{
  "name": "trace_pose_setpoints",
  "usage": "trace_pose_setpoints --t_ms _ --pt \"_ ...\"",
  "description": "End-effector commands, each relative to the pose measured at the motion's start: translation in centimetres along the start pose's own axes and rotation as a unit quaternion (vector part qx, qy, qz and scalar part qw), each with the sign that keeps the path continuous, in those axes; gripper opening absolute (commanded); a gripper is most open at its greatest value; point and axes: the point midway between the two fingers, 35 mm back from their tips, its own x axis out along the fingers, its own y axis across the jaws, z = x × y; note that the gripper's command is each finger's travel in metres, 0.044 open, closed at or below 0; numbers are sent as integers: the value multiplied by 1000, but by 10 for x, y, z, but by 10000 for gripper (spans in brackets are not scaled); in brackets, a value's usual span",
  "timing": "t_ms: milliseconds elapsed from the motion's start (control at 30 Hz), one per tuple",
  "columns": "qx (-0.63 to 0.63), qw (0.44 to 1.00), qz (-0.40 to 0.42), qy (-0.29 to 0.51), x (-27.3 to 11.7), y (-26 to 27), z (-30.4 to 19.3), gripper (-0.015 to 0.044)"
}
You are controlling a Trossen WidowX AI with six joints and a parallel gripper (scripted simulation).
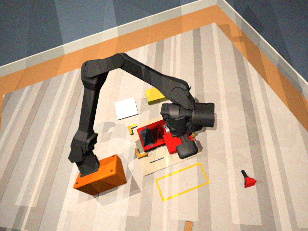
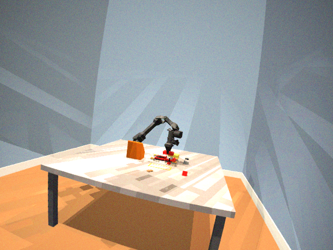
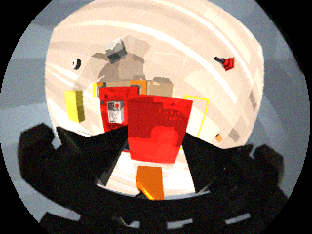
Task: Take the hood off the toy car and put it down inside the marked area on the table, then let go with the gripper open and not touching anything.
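Note:
My gripper (image 2: 168, 151) (image 3: 156, 131) is shut on the red hood (image 1: 171, 143) (image 3: 158, 128), one finger on each side. The hood is held in the air above the front part of the toy car, clear of it. The red toy car (image 1: 152, 126) (image 3: 109, 94) sits on the pale board (image 1: 149, 169), its bay uncovered, with a white and grey block (image 1: 166, 128) (image 3: 115, 113) showing inside. The marked area, a yellow outline (image 1: 177, 171) (image 3: 204, 117), lies on the table beside the board. The arm and hood hide part of the car.
Yellow-orange corner brackets (image 1: 141, 155) stand around the car, and a thin rod (image 1: 156, 160) lies on the board. A yellow block (image 1: 155, 95) (image 3: 74, 105), white square (image 1: 126, 108), grey block (image 3: 115, 51), red piece with black handle (image 1: 249, 182) (image 3: 227, 63) and wooden piece (image 1: 188, 225) are around.

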Motion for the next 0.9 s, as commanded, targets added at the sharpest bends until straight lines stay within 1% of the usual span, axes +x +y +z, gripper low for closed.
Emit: trace_pose_setpoints --t_ms 0,567,867 --pt "-7 1000 -6 -4 -3 -22 -1 0" --pt "-16 1000 12 -4 -3 -117 -34 0" --pt "-16 1000 13 -4 -1 -121 -35 0"
